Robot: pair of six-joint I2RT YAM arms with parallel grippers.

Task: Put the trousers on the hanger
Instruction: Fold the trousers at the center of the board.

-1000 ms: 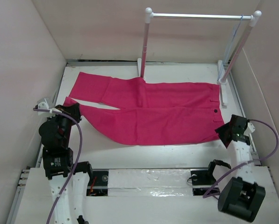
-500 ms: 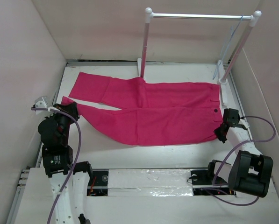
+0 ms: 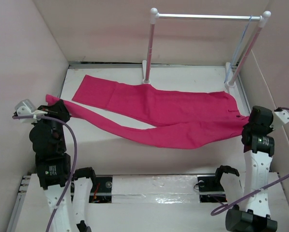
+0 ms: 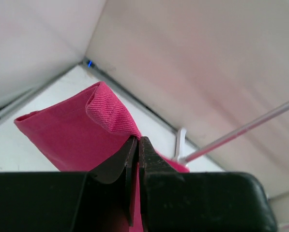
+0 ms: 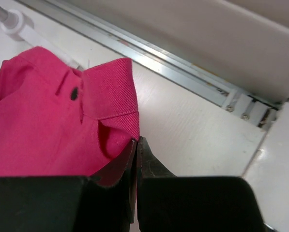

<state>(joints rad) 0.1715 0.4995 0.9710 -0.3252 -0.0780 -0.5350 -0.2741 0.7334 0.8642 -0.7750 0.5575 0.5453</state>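
Observation:
The magenta trousers (image 3: 154, 113) hang stretched between my two grippers, sagging toward the table in the middle. My left gripper (image 3: 56, 108) is shut on the end of one leg (image 4: 105, 113) at the far left. My right gripper (image 3: 245, 124) is shut on the waistband corner (image 5: 110, 92), just beside the dark button (image 5: 74, 93). The other leg (image 3: 100, 89) trails on the table toward the back left. The thin pale hanger (image 3: 239, 44) hangs at the right end of the rack, behind and above my right gripper.
A white-poled rack (image 3: 151, 46) with a silver bar (image 3: 207, 17) stands at the back, its feet on the table behind the trousers. Pale walls close in on the left, back and right. A metal rail (image 5: 183, 72) runs along the table's right edge.
My right gripper closed on the waistband corner. Both arms then rose and drew apart, lifting the trousers off the table and pulling them taut; the left end moved further left.

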